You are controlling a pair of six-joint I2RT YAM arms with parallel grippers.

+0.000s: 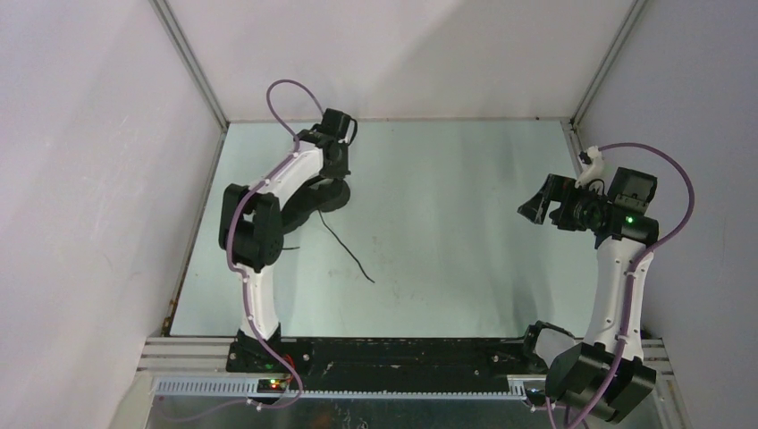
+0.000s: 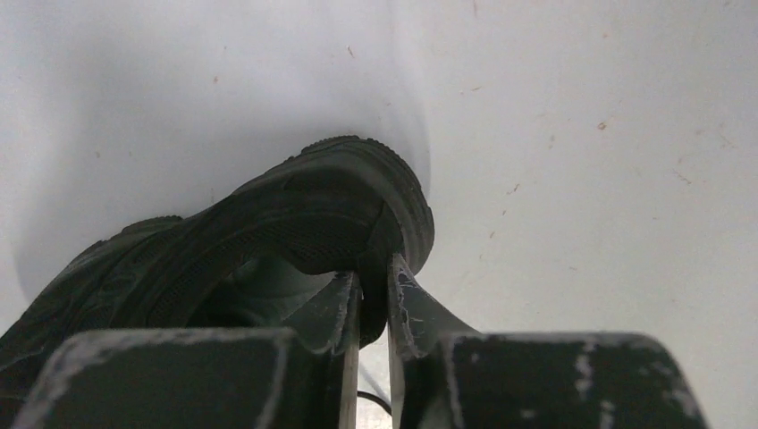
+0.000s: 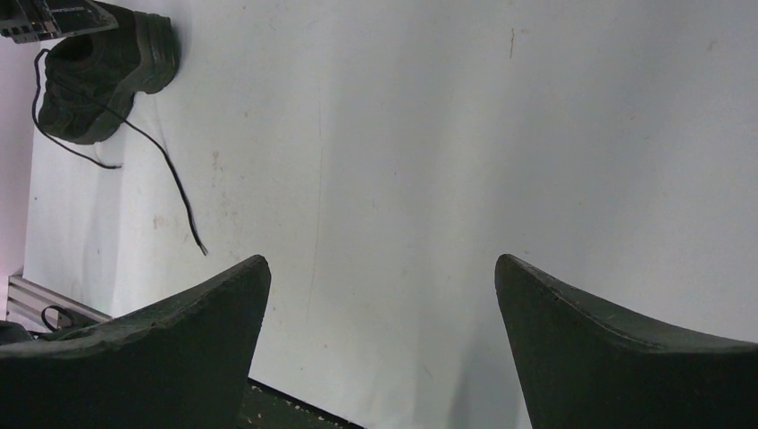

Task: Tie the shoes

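Top external view. Student: Where is the all-black low-top lace-up sneaker?
Instructor: It is in the upper left of the frame, on the pale grey-green tabletop. The white-and-black left arm partly hides it. One thin black lace trails from it toward the centre of the frame and lies loose on the tabletop.

Left wrist view. Student: What state is the left end effector in?
Instructor: Its two fingers stand almost together at the lower centre of the frame, with an edge of the sneaker pinched between them. The treaded sole curves just above the fingertips. Which part of the rim is gripped cannot be told.

Right wrist view. Student: And the right end effector?
Instructor: Its fingers are spread wide along the lower edge of the frame and grip nothing; only tabletop shows between them. The sneaker sits well apart from it, in the upper left corner. The laces are untied. One runs down and to the right from the sneaker, and a second curls beside the left edge of the frame.
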